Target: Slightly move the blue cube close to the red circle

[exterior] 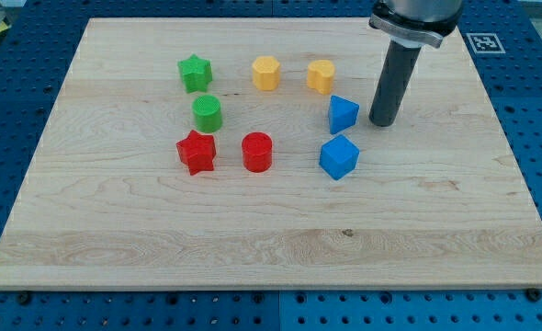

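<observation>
Rod with no fingers; my tip (384, 122) rests on the desk (253, 248), right of two blue blocks. Blue cube (339, 157) sits right of red circle (256, 152), probably awaiting a leftward push.

rod (395, 78) top cut by view's top

No readable text appears; only a black-and-white square fiducial marker (480, 41) sits at far right, beside the wooden desk (271, 239).

Straight matte-black cylindrical rod, my tip (385, 122) blunt, under a wider silvery-grey flanged collar (412, 33).
</observation>
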Motion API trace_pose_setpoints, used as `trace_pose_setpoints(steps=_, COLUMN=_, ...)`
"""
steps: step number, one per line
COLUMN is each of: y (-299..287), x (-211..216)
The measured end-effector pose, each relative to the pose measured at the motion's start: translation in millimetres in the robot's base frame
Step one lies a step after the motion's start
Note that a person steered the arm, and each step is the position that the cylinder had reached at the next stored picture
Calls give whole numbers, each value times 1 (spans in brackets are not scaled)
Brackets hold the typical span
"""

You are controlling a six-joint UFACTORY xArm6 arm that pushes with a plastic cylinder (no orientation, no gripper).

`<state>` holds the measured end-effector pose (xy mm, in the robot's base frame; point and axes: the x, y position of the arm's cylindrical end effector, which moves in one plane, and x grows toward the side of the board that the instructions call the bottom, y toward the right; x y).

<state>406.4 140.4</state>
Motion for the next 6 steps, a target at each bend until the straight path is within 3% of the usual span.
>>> trace_pose_setpoints(steps=4, y=-46, x=-2)
trace_pose_setpoints(steps=6, y=-41, x=-2)
